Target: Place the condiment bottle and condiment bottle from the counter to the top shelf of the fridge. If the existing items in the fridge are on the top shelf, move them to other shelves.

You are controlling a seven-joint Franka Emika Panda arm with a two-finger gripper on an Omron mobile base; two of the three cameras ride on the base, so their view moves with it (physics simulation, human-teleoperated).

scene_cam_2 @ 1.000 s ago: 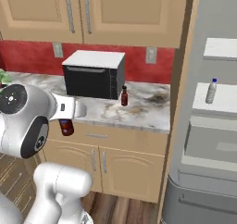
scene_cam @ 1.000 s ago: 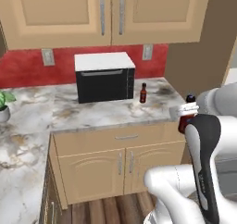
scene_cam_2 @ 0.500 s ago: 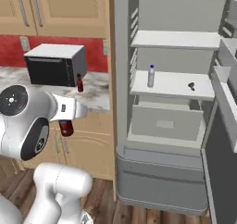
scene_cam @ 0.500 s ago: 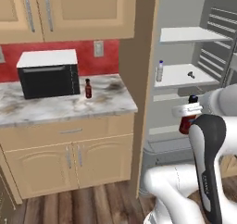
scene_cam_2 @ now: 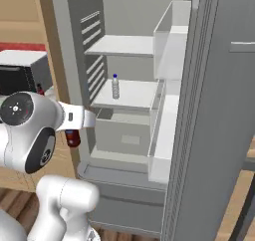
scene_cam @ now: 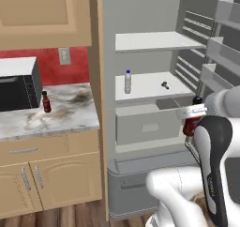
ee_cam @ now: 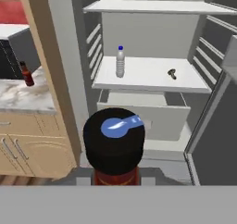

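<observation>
Base now facing fridge (scene_cam: 140, 15), round-capped condiment bottle (ee_cam: 114, 146) aloft.

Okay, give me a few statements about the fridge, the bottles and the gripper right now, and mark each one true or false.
1. The water bottle stands on the top shelf. False: it stands on the lower shelf.
2. One condiment bottle is on the counter. True.
3. The gripper is open with nothing in it. False: it holds the other condiment bottle.
4. The fridge is open. True.
5. A small dark object lies on the same shelf as the water bottle. True.
</observation>
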